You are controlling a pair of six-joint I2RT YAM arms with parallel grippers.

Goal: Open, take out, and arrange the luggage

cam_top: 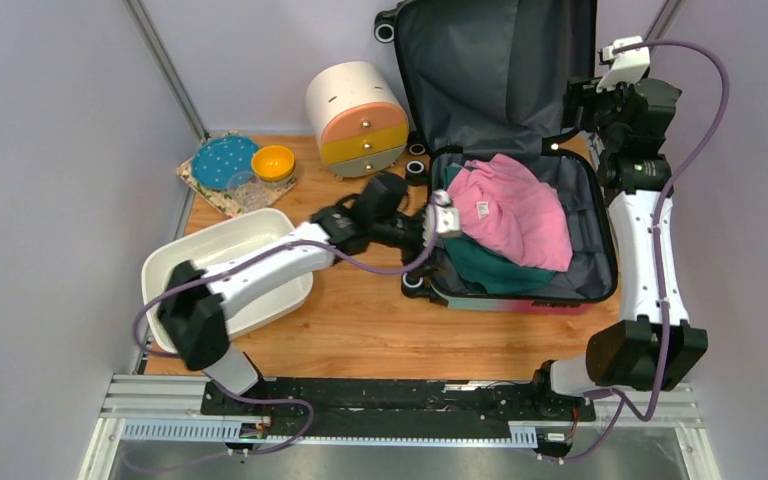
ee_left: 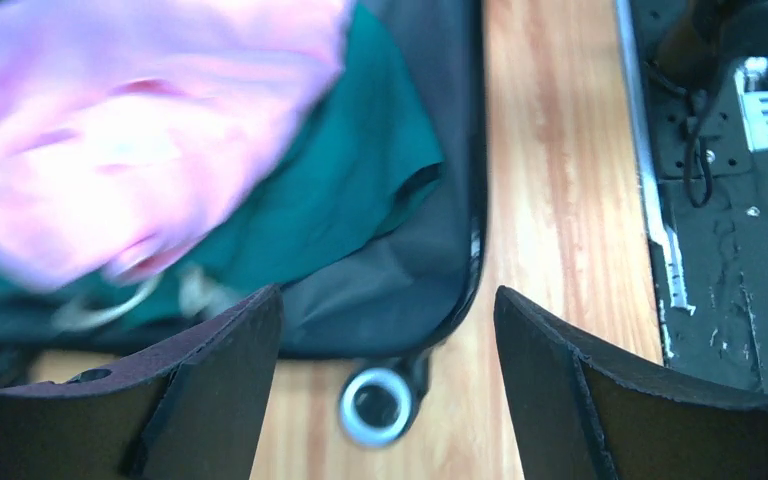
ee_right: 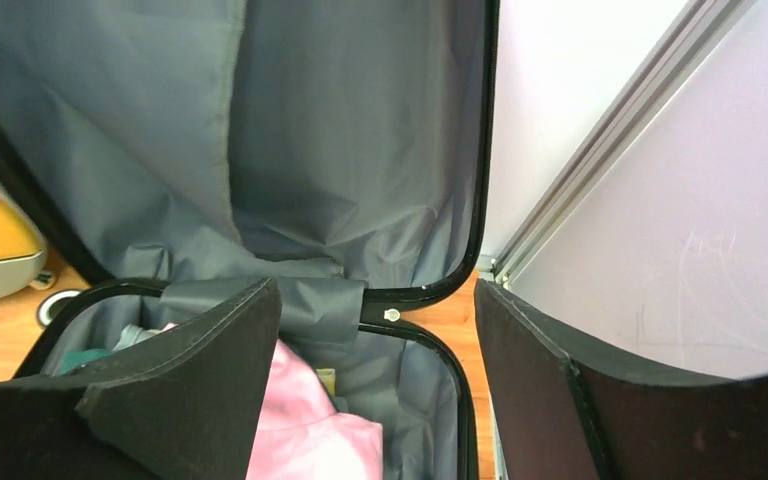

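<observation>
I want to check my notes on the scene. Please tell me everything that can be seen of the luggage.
The luggage is an open hard-shell suitcase. Its lower half lies flat on the wooden table; the lid stands upright behind. Both have dark grey fabric lining and black rims; black wheels show on its left side. Inside, a pink garment lies on a teal garment. The open left gripper hangs over the near-left corner; contact cannot be told.

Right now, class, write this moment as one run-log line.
luggage open, clothes inside | left gripper open by rim | right gripper open by lid
</observation>
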